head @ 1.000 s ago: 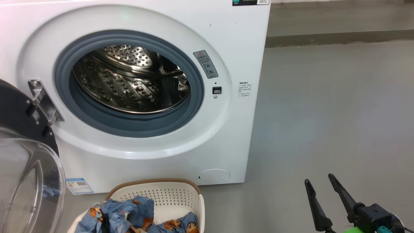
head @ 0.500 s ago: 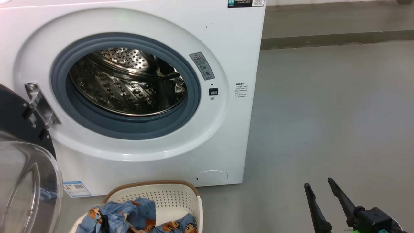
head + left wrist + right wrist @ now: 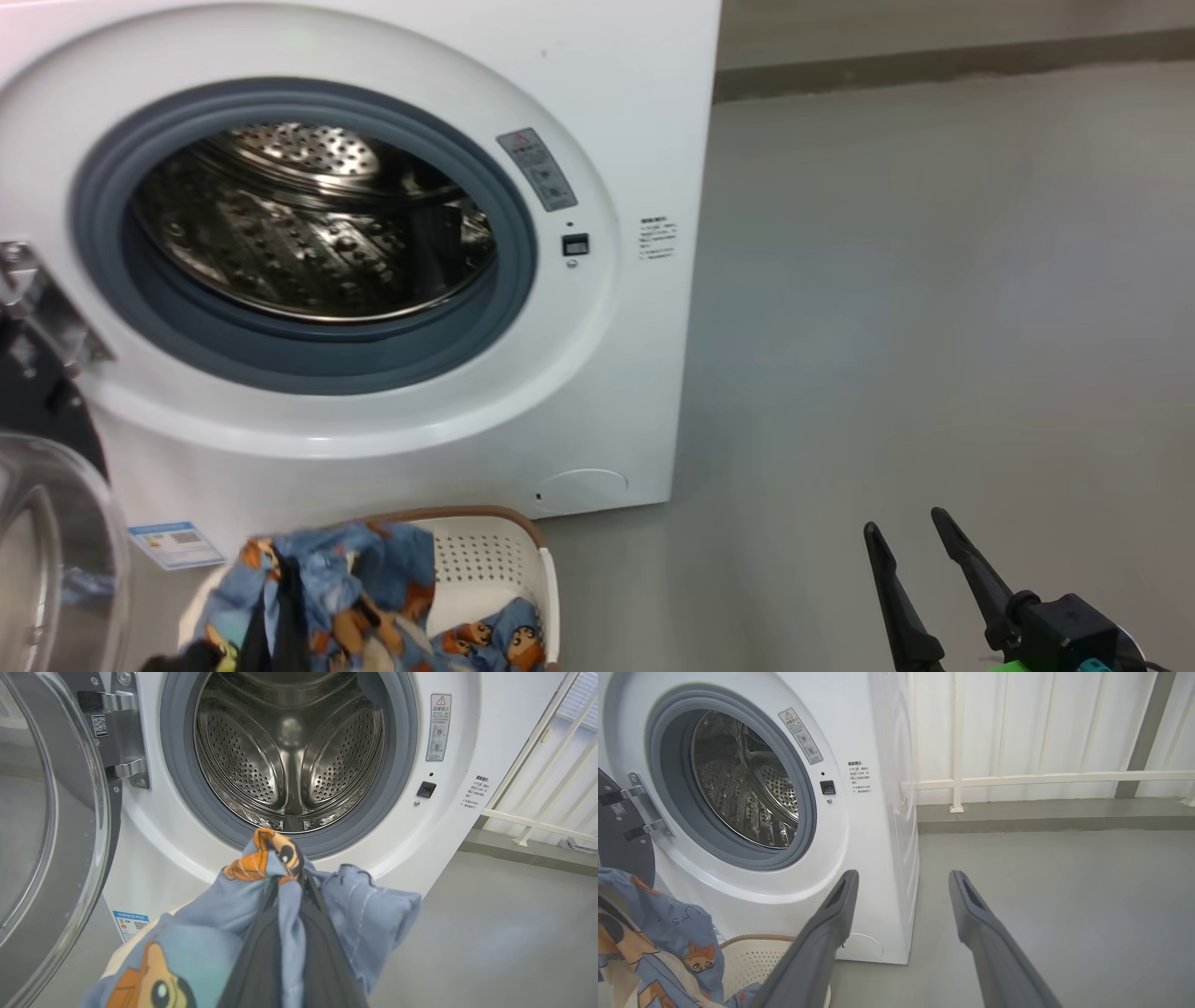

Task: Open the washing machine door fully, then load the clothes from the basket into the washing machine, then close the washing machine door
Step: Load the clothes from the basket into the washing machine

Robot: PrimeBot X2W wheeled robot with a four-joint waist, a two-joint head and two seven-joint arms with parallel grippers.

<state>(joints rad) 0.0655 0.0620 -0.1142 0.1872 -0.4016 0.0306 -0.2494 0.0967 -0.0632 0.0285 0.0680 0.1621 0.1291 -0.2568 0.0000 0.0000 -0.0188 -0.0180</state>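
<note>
The washing machine door (image 3: 56, 812), swung open to the left of the left gripper (image 3: 289, 879), is cut off by the frame edge, so only part of its glass bowl is seen. The basket (image 3: 485, 560) below that gripper is largely covered by the clothes (image 3: 369, 910) and is cut off at the bottom of the head view. The ends of the left gripper's fingers (image 3: 327, 961) are wrapped in blue bear-print fabric and are hard to make out; the jaws are clenched on a fold of the clothes, which is held up above the basket, with more fabric lying inside it. Straight beyond the fingertips the steel drum (image 3: 289, 751) of the washing machine (image 3: 644, 112) is seen, ringed by the grey gasket (image 3: 173, 765). The right gripper (image 3: 903, 875) is spread wide; nothing is held or touched by it, and the machine's side and grey floor (image 3: 1064, 896) lie beyond its tips. A warning sticker (image 3: 438, 727) with a red triangle is fixed up and to the right of the left fingertips, a blue label (image 3: 131, 921) low to their left, and a QR tag (image 3: 99, 724) on the hinge (image 3: 124, 742) at upper left; none of the writing can be read.
</note>
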